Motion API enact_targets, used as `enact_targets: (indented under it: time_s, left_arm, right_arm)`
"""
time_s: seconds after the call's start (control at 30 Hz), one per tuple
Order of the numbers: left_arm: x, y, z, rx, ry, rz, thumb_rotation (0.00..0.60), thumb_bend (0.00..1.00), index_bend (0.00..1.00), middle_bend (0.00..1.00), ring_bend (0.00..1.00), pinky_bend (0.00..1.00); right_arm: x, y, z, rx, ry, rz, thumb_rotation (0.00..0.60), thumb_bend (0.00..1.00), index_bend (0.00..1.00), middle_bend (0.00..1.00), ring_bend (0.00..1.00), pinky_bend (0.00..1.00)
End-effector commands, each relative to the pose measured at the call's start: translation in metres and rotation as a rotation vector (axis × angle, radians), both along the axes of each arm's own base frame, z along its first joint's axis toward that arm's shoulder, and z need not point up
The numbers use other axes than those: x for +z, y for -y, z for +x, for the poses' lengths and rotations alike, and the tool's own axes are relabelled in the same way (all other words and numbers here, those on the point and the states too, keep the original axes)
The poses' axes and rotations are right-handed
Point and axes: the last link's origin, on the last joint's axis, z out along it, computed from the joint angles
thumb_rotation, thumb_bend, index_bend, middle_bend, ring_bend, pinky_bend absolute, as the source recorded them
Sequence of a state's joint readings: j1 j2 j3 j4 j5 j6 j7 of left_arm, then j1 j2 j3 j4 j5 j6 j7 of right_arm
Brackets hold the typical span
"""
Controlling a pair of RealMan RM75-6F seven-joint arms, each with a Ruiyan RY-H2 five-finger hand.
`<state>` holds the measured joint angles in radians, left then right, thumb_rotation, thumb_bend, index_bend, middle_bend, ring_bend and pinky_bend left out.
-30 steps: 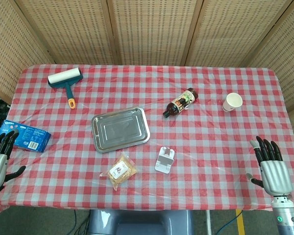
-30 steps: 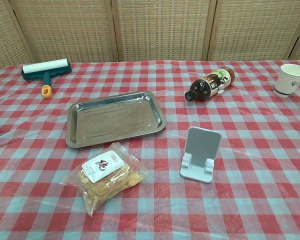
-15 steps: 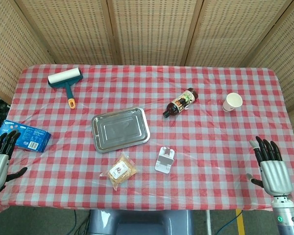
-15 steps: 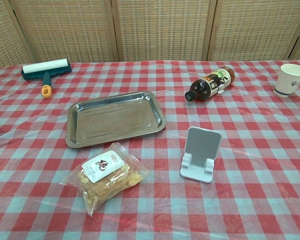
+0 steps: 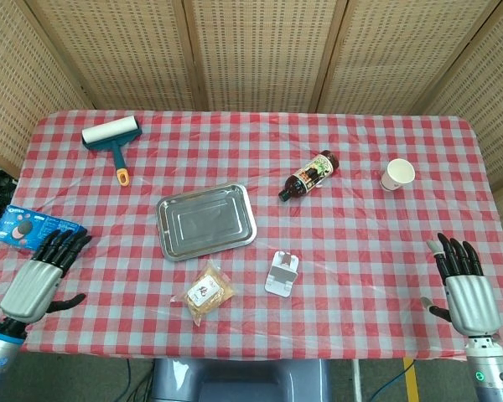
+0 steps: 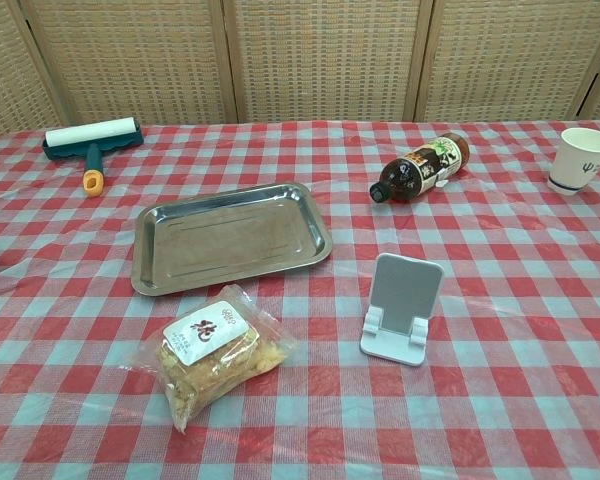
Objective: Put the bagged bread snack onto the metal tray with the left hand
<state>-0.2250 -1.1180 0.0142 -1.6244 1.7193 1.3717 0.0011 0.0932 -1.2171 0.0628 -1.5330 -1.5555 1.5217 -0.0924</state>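
Lying near the metal tray, the bagged bread snack shows an unreadable white label; both hands, left hand and right hand, spread empty.

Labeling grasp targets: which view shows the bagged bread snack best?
Chest view. The bagged bread snack is close and large there: clear wrapper, white label and bread pieces all show, just in front of the metal tray. In the head view it is small, details unreadable.

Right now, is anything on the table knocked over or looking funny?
Yes: the brown bottle lies on its side on the checked cloth instead of standing, cap still on, nothing spilled around it. The paper cup stands upright, and the bagged bread snack lies flat near the metal tray.
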Motion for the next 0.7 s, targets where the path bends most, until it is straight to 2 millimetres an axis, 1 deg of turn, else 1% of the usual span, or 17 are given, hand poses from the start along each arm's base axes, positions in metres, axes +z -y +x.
enact_targets:
  time_s: [0.03, 0.07, 0.2, 0.3, 0.37, 0.57, 0.7]
  left_arm:
    - [-0.010, -0.006, 0.022, -0.097, -0.036, -0.073, 0.600, 0.04, 0.00, 0.00, 0.00, 0.00]
    - [-0.015, -0.009, 0.031, -0.126, -0.049, -0.085, 0.600, 0.04, 0.00, 0.00, 0.00, 0.00]
    - [-0.035, -0.015, 0.056, -0.214, -0.052, -0.124, 0.600, 0.04, 0.00, 0.00, 0.00, 0.00]
    - [-0.048, -0.020, 0.068, -0.245, -0.055, -0.156, 0.600, 0.04, 0.01, 0.00, 0.00, 0.00]
    - [-0.066, -0.025, 0.081, -0.267, -0.088, -0.219, 0.600, 0.04, 0.01, 0.00, 0.00, 0.00]
    - [-0.085, -0.032, 0.097, -0.282, -0.145, -0.271, 0.600, 0.05, 0.01, 0.00, 0.00, 0.00]
    - [-0.102, -0.039, 0.109, -0.282, -0.183, -0.308, 0.600, 0.05, 0.01, 0.00, 0.00, 0.00]
  right_arm:
    - [0.000, 0.001, -0.001, -0.004, 0.001, 0.002, 0.600, 0.05, 0.00, 0.00, 0.00, 0.00]
    - [0.000, 0.001, -0.001, -0.006, 0.002, 0.002, 0.600, 0.05, 0.00, 0.00, 0.00, 0.00]
    - [0.004, 0.001, -0.002, -0.006, 0.011, -0.009, 0.600, 0.05, 0.00, 0.00, 0.00, 0.00]
    - [0.007, 0.000, -0.003, -0.011, 0.021, -0.021, 0.600, 0.05, 0.00, 0.00, 0.00, 0.00]
    - [0.011, 0.000, -0.003, -0.014, 0.030, -0.034, 0.600, 0.05, 0.00, 0.00, 0.00, 0.00]
    - [0.013, 0.000, -0.003, -0.010, 0.038, -0.038, 0.600, 0.05, 0.00, 0.00, 0.00, 0.00]
    - [0.015, 0.000, -0.003, -0.013, 0.044, -0.039, 0.600, 0.05, 0.00, 0.00, 0.00, 0.00]
